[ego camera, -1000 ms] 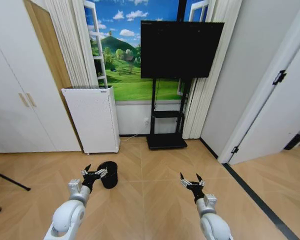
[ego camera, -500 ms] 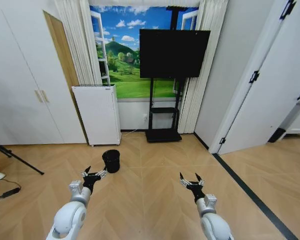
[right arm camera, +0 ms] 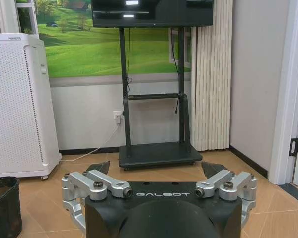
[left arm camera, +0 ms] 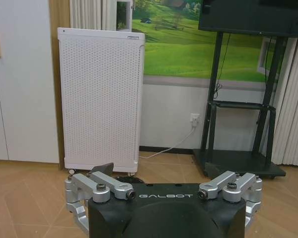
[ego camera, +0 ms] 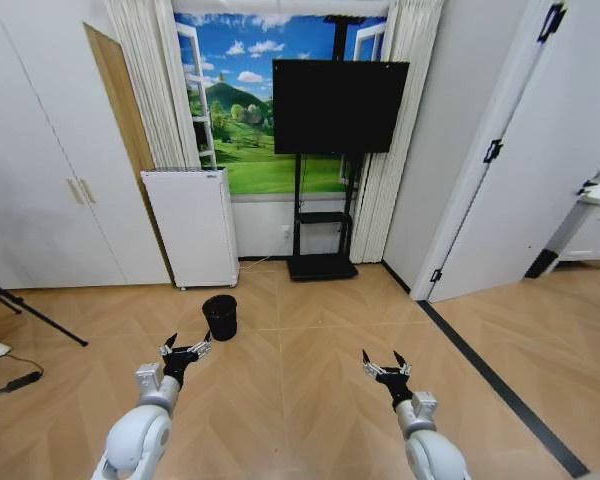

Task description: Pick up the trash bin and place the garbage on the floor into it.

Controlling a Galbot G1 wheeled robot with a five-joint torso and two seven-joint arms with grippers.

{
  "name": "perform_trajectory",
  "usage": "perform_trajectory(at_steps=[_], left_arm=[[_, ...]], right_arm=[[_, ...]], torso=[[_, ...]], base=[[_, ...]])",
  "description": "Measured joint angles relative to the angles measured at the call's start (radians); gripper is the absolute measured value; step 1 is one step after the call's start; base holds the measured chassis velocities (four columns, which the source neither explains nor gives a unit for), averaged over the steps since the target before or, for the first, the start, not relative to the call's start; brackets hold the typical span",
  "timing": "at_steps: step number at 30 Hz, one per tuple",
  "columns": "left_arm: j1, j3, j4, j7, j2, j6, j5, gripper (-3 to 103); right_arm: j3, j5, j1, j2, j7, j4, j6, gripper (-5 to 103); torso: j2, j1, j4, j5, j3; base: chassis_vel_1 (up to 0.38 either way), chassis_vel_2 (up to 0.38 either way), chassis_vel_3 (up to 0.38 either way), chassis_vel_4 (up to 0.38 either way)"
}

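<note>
The trash bin [ego camera: 220,317], small, black and round, stands on the wood floor in front of the white appliance. It also appears at the edge of the right wrist view as a black bin [right arm camera: 2,207]. My left gripper [ego camera: 185,347] is held out low and open, short of the bin and slightly to its left, holding nothing. My right gripper [ego camera: 385,364] is open and empty over bare floor well to the bin's right; its spread fingers [right arm camera: 102,166] point at the TV stand. The garbage is out of view.
A tall white perforated appliance [ego camera: 192,228] stands against the wall behind the bin. A TV [ego camera: 338,92] on a black stand [ego camera: 322,266] is beside it. A tripod leg [ego camera: 32,320] and cables [ego camera: 10,384] lie at the left. A door [ego camera: 520,170] and dark floor strip [ego camera: 500,385] are at the right.
The whole picture has shifted: the camera has moved back and the bin now looks smaller and farther off. Both arms keep the same open pose.
</note>
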Motion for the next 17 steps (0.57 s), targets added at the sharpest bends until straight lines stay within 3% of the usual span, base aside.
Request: perform_trajectory(at_steps=[17], left_arm=[[0.0, 0.0, 0.0, 0.0, 0.0, 0.001, 0.001, 100]], right_arm=[[0.0, -0.001, 0.0, 0.001, 0.001, 0.001, -0.001, 100]], torso=[[0.0, -0.001, 0.0, -0.0002, 0.0]], base=[[0.0, 0.0, 0.0, 0.0]])
